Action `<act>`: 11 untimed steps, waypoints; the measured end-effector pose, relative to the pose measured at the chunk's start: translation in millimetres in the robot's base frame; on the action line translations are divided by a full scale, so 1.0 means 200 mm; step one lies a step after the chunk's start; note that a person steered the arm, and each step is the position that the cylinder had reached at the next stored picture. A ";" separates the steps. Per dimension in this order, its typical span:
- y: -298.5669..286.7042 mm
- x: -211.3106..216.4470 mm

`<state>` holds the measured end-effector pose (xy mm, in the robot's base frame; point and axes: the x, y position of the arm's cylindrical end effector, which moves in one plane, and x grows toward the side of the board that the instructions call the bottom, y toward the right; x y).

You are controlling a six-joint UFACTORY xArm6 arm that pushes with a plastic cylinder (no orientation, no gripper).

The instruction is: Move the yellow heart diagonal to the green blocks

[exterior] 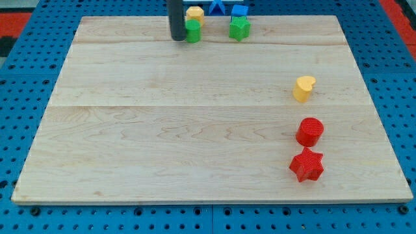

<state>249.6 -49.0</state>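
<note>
One yellow heart (303, 88) lies well apart from my tip (177, 38).

One camera looks down on my worktop (195, 130) at a slant from the near long edge, taking in the whole board.

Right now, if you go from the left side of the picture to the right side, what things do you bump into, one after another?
My tip → green block → blue triangular block → green star-like block → yellow heart. The yellow block, the blue cube at the view's top and the two red blocks overlap others sideways, so I leave them out.
</note>
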 end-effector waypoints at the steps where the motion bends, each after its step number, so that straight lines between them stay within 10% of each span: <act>1: 0.10 0.16; 3: 1.01 0.20; 5: 1.62 0.71; 8: 0.53 0.79; 11: 0.64 0.92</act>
<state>434.3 79.3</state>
